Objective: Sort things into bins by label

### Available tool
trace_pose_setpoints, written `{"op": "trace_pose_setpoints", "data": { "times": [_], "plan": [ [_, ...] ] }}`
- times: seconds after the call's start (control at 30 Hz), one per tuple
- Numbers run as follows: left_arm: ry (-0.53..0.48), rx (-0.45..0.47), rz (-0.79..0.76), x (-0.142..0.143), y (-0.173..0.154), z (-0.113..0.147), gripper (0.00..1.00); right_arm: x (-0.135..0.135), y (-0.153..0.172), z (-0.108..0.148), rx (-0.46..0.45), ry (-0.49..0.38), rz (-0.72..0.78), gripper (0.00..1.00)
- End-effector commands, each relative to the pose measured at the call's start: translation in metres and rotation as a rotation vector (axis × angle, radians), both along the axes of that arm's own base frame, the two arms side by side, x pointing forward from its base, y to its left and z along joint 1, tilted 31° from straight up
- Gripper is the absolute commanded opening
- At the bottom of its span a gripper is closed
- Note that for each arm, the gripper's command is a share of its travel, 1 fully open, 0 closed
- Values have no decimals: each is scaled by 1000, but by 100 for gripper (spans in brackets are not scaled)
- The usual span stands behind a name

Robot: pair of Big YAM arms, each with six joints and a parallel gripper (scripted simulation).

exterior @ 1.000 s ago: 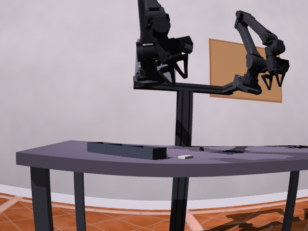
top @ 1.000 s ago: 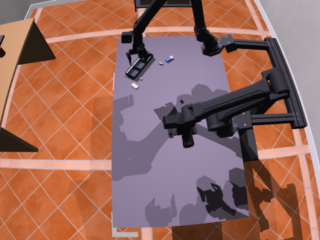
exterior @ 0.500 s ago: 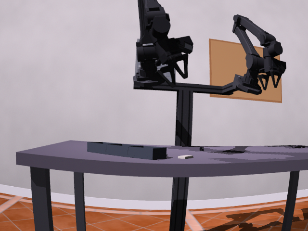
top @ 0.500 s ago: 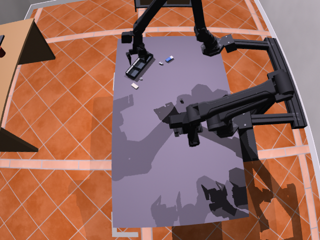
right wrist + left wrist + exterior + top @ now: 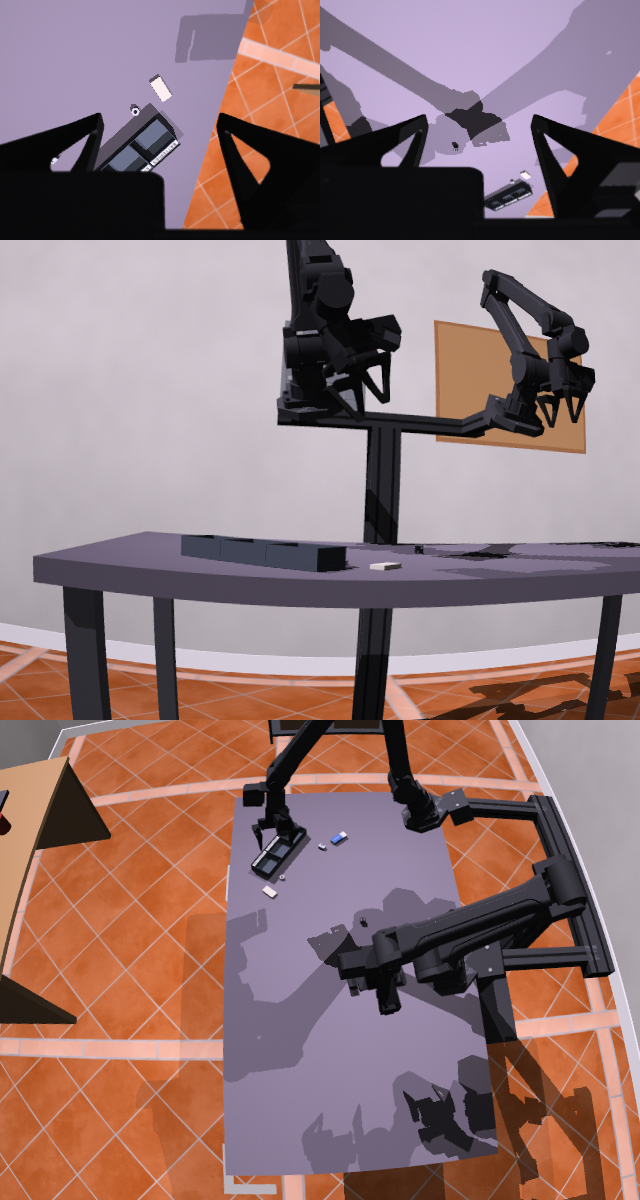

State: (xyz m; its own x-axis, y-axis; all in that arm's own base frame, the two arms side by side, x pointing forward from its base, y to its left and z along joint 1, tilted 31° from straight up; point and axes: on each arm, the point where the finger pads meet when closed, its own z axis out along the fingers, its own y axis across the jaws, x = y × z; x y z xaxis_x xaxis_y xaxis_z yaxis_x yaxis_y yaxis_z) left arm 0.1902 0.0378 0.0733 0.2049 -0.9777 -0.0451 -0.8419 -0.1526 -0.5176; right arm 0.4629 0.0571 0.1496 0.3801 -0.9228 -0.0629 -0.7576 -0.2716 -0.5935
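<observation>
A dark three-compartment bin row (image 5: 289, 557) (image 5: 504, 192) (image 5: 131, 130) stands on the table; its white labels are too small to read surely. A white block (image 5: 269, 891) (image 5: 385, 566) (image 5: 525, 175) (image 5: 161, 89) and a small ring-ended piece (image 5: 282, 877) (image 5: 135, 111) lie beside its near end. A blue-and-white block (image 5: 338, 838) and a small silvery piece (image 5: 322, 846) lie on its other side. A small black piece (image 5: 362, 921) (image 5: 418, 549) (image 5: 455, 145) lies mid-table. My right gripper (image 5: 372, 410) (image 5: 160, 119) is open and empty high above the bins. My left gripper (image 5: 563, 423) (image 5: 479, 120) is open and empty high above the table.
A tiny pale speck (image 5: 258, 1037) (image 5: 609, 52) shows on the table (image 5: 289, 1123); I cannot tell what it is. The right arm hides part of the bins in the top view. Arm shadows darken the table around the black piece. The bins stand near the table edge.
</observation>
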Motion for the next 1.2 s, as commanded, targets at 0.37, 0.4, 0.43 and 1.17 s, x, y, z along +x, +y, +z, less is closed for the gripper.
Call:
{"op": "trace_pose_setpoints", "data": {
  "times": [0.37,0.4,0.43,1.17],
  "plan": [
    [8,-10,17,-4,1,-2,100,0,0,0,0,0,0,100],
    [8,-10,17,-4,1,-2,100,0,0,0,0,0,0,100],
    [8,-10,17,-4,1,-2,100,0,0,0,0,0,0,100],
    [8,-10,17,-4,1,-2,100,15,-9,-28,-5,0,-2,100]
  ]
}}
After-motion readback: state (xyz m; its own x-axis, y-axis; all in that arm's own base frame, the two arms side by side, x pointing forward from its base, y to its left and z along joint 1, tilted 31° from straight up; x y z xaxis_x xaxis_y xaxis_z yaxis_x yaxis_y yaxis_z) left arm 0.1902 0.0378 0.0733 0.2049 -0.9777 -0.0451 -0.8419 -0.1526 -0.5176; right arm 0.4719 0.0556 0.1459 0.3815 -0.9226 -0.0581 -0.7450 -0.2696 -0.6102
